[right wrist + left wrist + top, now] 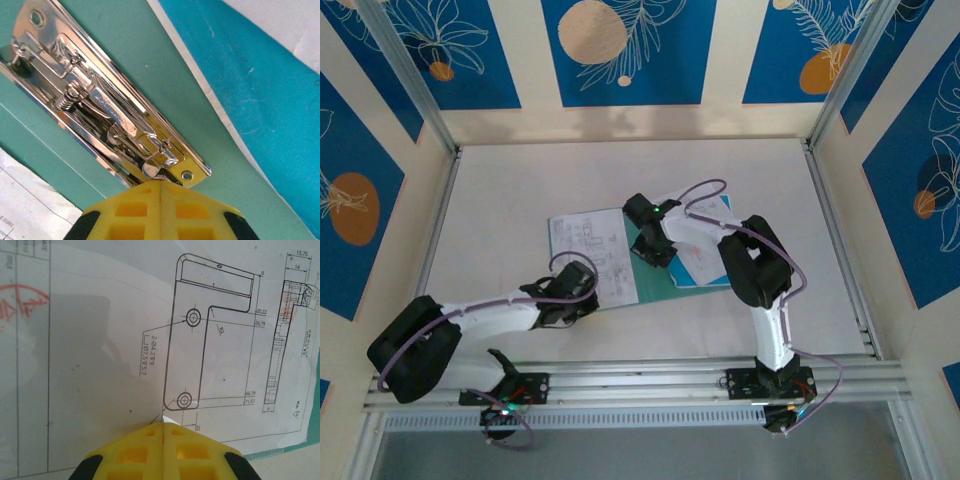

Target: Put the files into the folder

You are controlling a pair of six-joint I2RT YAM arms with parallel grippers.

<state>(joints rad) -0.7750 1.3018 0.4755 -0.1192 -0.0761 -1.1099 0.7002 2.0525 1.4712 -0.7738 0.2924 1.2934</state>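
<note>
Mia: While you steer from far away, tell me: are the files (588, 248) in yet?

Me: Partly, I think. The folder (150, 45) lies open on the surface (520, 190). One white sheet (100, 365) with a drawing lies flat on its left half.

Mia: And the others?

Me: The blue sheet (260, 90) lies on the right side with more white paper by it, next to the metal clip (115, 110). I see no paper under the clip, and the cover is not shut.

Mia: What are your arms doing?

Me: My left end effector (163, 430) has its pads pressed together at the near edge of the white sheet. I cannot tell if paper is caught. My right end effector (160, 187) is almost shut too, most likely holding something, with its tip at the end of the clip.
</note>
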